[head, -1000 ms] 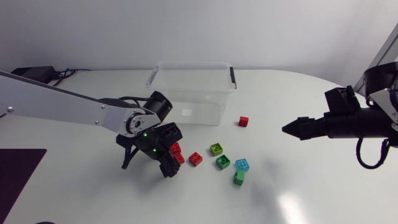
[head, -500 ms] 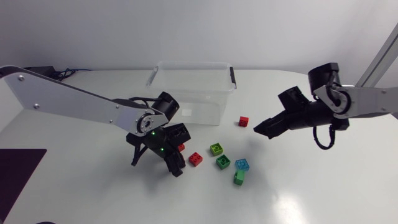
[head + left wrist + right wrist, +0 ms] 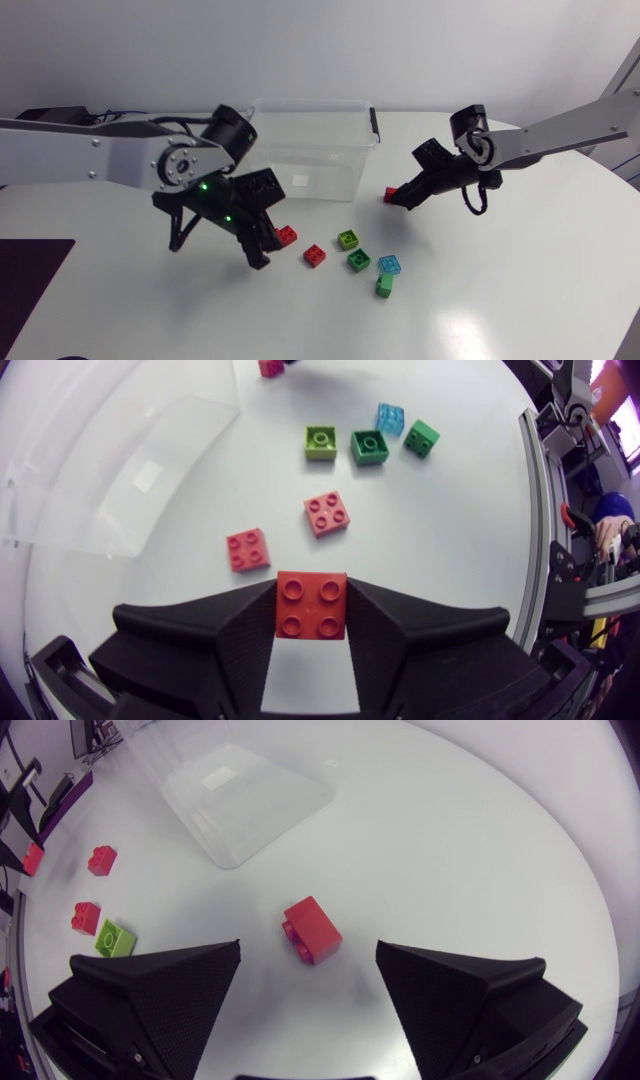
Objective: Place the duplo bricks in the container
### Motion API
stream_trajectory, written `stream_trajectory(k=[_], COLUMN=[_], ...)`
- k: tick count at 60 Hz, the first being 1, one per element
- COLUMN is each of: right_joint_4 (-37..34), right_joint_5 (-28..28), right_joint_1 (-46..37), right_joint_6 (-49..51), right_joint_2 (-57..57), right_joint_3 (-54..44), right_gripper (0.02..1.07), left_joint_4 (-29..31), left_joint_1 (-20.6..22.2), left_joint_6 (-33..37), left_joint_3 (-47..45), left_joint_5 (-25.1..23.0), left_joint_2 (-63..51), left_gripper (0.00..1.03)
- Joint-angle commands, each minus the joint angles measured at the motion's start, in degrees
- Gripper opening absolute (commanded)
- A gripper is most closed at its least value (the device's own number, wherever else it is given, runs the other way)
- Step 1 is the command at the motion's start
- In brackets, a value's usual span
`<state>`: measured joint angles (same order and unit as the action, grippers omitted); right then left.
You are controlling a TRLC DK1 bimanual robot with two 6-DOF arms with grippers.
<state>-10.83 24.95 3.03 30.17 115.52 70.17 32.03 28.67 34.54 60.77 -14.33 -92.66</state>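
Tabletop shows four red bricks, three green bricks, one blue brick.

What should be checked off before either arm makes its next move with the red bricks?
1. Left gripper shut on the held red brick: ok, both fingers press its sides.
2. Held red brick clear of the nearest loose red brick: ok, a gap of table shows between them.
3. Container open on top: ok, no lid shows on it.
4. Right gripper open, with the lone red brick between its fingers: ok, neither finger touches it.
5. The two grippers apart: ok, well separated in the head view.
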Motion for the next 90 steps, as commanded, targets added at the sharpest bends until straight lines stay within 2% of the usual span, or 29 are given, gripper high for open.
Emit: stream_trajectory(k=[1, 5, 9, 13, 17, 18, 28, 35, 40, 46, 48, 53, 55, 59, 69, 79, 90], right_joint_4=[1.07, 1.07, 1.16, 1.43, 2.04, 2.13, 2.39, 2.48, 1.69, -2.18, -3.58, -8.77, -10.53, -13.52, -19.14, -20.02, -19.23], right_joint_5=[-1.13, -1.48, -1.75, -2.45, -3.33, -3.33, -4.03, -4.47, -5.61, -6.58, -6.84, -7.02, -7.11, -7.81, -8.78, -11.94, -12.03], right_joint_1=[1.10, 1.46, 1.89, 2.33, 2.42, 2.42, 1.89, 0.66, 0.58, 0.66, 0.84, 1.89, 2.51, 4.44, 10.16, 15.43, 18.15], right_joint_6=[2.08, 2.08, 2.61, 3.40, 3.58, 3.66, 3.22, 2.96, 3.22, 3.14, 2.70, 1.03, 0.32, -0.99, -6.09, -9.34, -11.63], right_joint_2=[4.18, 6.56, 8.05, 8.75, 8.84, 8.84, 5.76, -2.59, -8.65, -16.56, -18.93, -25.17, -27.02, -29.83, -31.59, -26.32, -18.05], right_joint_3=[1.99, 3.66, 4.71, 4.89, 4.71, 4.62, 0.58, -5.75, -9.62, -11.81, -11.90, -10.76, -9.97, -7.77, 1.11, 10.78, 19.39], right_gripper=[0.95, 0.92, 0.83, 0.66, 0.39, 0.34, 0.24, 0.22, 0.22, 0.22, 0.22, 0.22, 0.22, 0.22, 0.22, 0.22, 0.23], left_joint_4=[1.89, 2.42, 2.51, 1.98, 0.05, -0.57, -9.62, -15.77, -17.97, -21.48, -22.19, -24.82, -25.26, -25.26, -25.35, -21.75, -19.38], left_joint_1=[-1.68, -3.18, -4.32, -6.08, -6.87, -7.31, -8.19, -8.19, -7.31, -7.40, -7.57, -8.10, -8.45, -9.24, -10.47, -9.77, -7.22], left_joint_6=[0.52, -0.09, -0.36, -1.94, -3.43, -4.13, -11.08, -15.74, -16.09, -17.32, -17.58, -17.93, -18.20, -19.34, -19.69, -17.49, -11.17], left_joint_3=[5.06, 8.40, 11.21, 14.55, 17.19, 17.63, 22.20, 25.89, 28.08, 30.63, 31.69, 33.18, 33.45, 33.71, 26.50, 14.29, -1.18], left_joint_5=[-0.35, -0.35, -0.35, -0.53, -0.44, -0.53, -0.26, 2.20, 4.92, 7.38, 8.61, 11.16, 11.43, 12.04, 12.04, 7.82, 5.63], left_joint_2=[3.45, 4.33, 4.42, 3.81, 2.57, 2.22, -3.49, -9.03, -12.81, -17.11, -18.61, -20.80, -20.98, -20.45, -12.37, -0.06, 8.55], left_gripper=[0.28, 0.28, 0.28, 0.28, 0.28, 0.28, 0.28, 0.29, 0.30, 0.32, 0.41, 0.76, 0.85, 0.92, 0.97, 0.97, 0.97])
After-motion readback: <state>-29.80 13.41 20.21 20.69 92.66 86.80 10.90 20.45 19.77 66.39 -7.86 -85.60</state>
